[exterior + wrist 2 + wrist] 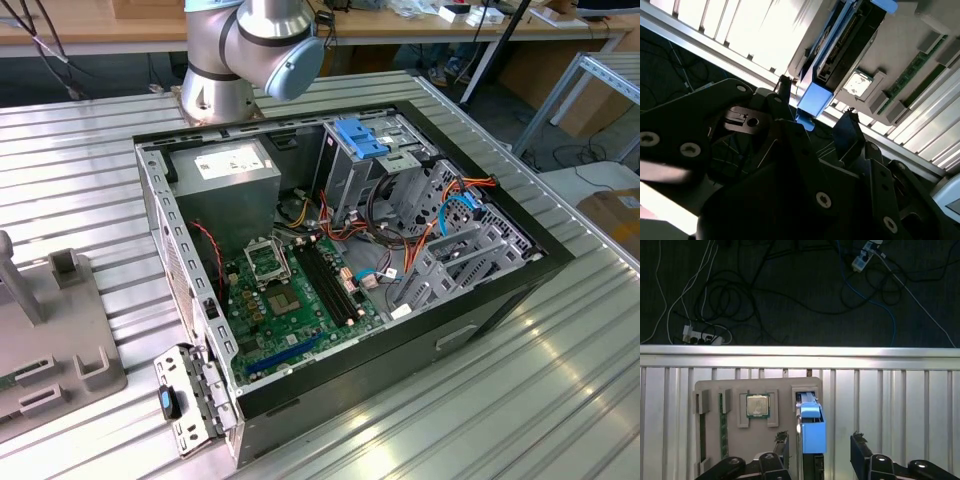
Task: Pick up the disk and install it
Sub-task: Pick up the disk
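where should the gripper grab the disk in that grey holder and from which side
Likely by its two broad flat faces, near the blue-framed top edge, coming straight down. The disk stands on edge in a slot of the grey holder, so only that upper part is free; the open gripper straddles it.

An open computer case [420, 340] lies on the ribbed table [80, 170], the arm [250, 45] beyond it

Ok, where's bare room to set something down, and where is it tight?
Bare ribbed table lies beside the computer case at the exterior view's lower right, plus a narrow strip between the case and the grey fixture tray. Crowded: cables by the drive cage, and the tray slots around the disk.
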### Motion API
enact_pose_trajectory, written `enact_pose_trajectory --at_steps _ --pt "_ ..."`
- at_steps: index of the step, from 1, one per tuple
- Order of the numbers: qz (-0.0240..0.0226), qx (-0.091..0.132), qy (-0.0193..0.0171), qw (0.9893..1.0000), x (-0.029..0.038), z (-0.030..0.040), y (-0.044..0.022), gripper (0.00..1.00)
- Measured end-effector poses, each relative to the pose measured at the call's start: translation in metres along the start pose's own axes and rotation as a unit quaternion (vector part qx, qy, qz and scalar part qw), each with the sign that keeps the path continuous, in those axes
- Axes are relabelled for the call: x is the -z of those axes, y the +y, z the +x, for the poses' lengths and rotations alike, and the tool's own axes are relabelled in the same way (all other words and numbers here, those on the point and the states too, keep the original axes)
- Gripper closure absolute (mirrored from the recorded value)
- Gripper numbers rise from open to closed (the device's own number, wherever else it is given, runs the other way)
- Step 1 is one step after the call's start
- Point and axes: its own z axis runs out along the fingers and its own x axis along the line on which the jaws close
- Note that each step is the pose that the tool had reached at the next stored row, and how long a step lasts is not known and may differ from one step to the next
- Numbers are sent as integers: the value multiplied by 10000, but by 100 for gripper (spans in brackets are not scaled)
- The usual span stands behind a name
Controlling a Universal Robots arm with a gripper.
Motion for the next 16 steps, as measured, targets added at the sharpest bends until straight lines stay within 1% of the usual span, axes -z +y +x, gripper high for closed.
enact_pose_trajectory --at_steps 5,6,11,12,16 --pt "0 0 0 10000 -1 0 0 40" --pt "3 0 -1 10000 -15 0 0 40" --pt "1 0 0 10000 -155 2 -4 40" --pt "1 0 0 10000 -164 2 -5 40" --pt "0 0 0 10000 -165 2 -4 40"
